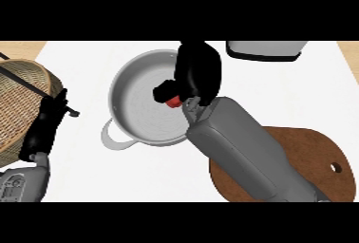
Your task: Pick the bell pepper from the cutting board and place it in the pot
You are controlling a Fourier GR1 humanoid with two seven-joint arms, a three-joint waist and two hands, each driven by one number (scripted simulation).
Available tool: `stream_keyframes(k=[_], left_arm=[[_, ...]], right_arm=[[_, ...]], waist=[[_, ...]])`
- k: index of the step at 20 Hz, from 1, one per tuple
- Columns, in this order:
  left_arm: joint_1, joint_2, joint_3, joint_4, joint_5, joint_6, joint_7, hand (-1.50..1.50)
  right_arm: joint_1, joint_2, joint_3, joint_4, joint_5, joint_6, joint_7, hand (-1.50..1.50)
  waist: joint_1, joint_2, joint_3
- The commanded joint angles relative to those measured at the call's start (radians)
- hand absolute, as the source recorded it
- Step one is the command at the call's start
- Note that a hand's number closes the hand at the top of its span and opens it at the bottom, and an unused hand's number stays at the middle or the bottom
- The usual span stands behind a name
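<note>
Red bell pepper (172, 101) sits pinched in the right hand (196, 71) over the pot (133, 80). Lower it, then let go. The left hand (43, 127) rests spread by the bench edge.

Pot (140, 102): pale grey metal, smooth, soft sheen. Cutting board (316, 156), near right: brown wood, matt, faint grain. Basket (21, 104), left: woven wicker, rough, tan. Counter (280, 95): white, smooth, matt. Right hand (198, 71): glossy black. Forearms: grey, smooth, plastic-like. Bell pepper (172, 101): red, smooth.

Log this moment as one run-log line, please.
phase: placing | right hand: shut on bell pepper, over pot | cutting board: vacated | left hand: open, resting
</note>
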Motion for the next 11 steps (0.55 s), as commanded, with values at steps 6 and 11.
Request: stream_keyframes(k=[6, 11], left_arm=[[0.040, 0.021, 0.026, -0.012, 0.019, -0.016, -0.011, 0.00], [0.030, 0.043, 0.070, 0.007, 0.033, -0.010, 0.014, 0.00]], right_arm=[[0.010, 0.008, -0.034, 0.037, 0.066, -0.528, 0.048, -1.50], [0.107, 0.008, -0.068, -0.046, 0.147, -0.609, 0.047, -1.50]], waist=[[-0.026, -0.011, 0.000], [-0.076, -0.019, 0.001]])
